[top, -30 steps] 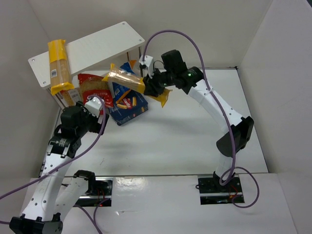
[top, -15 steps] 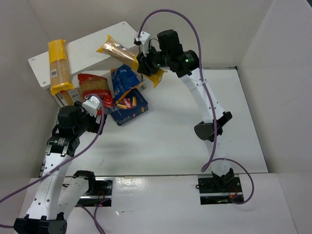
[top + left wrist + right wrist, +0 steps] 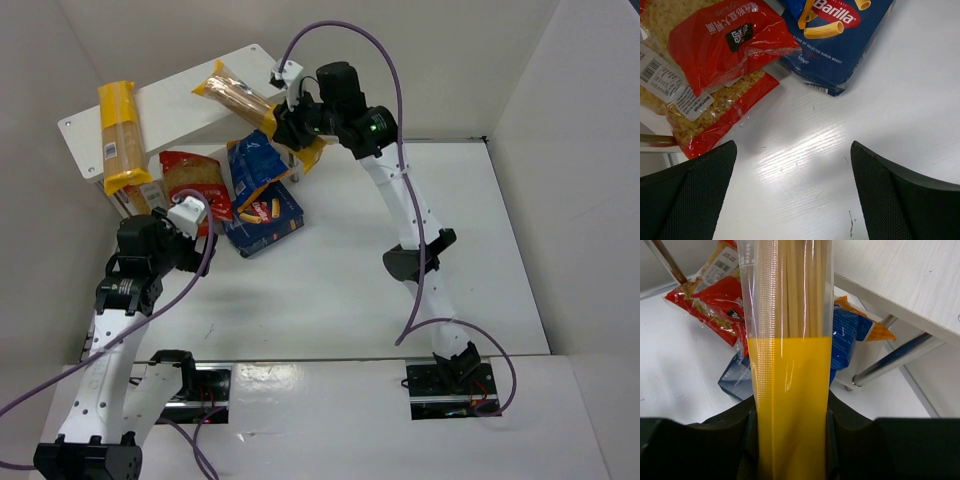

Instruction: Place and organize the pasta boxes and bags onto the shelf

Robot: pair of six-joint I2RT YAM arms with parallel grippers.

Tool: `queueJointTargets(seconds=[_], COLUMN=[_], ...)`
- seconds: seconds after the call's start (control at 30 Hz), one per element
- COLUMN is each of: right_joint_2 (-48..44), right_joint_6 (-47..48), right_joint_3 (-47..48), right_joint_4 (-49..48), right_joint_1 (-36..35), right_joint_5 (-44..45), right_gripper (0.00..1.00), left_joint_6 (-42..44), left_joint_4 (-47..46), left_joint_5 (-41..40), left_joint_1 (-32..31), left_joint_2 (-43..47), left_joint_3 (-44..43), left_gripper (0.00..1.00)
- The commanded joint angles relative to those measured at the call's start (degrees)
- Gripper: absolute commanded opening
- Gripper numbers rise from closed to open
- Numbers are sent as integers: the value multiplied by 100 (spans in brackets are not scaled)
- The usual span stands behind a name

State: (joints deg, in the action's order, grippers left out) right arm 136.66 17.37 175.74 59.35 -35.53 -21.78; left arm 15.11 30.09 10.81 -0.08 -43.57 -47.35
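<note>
Top external view: two arms reach toward the shelf at the far left of the tabletop.
Right claw: clenched on the held spaghetti bag, gripping its yellow near-right end.
Held spaghetti bag: slanted, with its far-left end over the shelf board and its near-right end past the board's right edge; whether it touches the board cannot be told.
Other spaghetti bag: lies across the shelf's left end, its near end hanging over the near edge.
Red bag: on the tabletop just near the shelf.
Blue bag: right of the red bag, overlapping the dark-blue box.
Left claw: released, fingers wide apart over bare tabletop, near the red bag and the box.
</note>
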Motion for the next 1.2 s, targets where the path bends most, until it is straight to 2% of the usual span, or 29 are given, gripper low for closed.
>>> queueJointTargets(seconds=[0.0, 0.47, 0.77, 1.17], right_joint_2=[-105, 186, 308, 642], right_joint_6=[-190, -111, 434, 601], right_joint_3=[408, 408, 408, 408], right_joint_4=[-1469, -2287, -2815, -3781], right_joint_1=[-7, -59, -305, -306], right_joint_5=[-335, -432, 102, 534], right_gripper=[0, 0, 0, 0], left_joint_6=[167, 273, 387, 545], left_joint_4=[-3, 103, 217, 322], left_joint_5=[254, 580, 826, 1011], left_joint_1=[96, 324, 623, 851], left_joint_2=[-11, -11, -11, 94], left_joint_3=[24, 24, 24, -28], left_gripper=[100, 100, 100, 100])
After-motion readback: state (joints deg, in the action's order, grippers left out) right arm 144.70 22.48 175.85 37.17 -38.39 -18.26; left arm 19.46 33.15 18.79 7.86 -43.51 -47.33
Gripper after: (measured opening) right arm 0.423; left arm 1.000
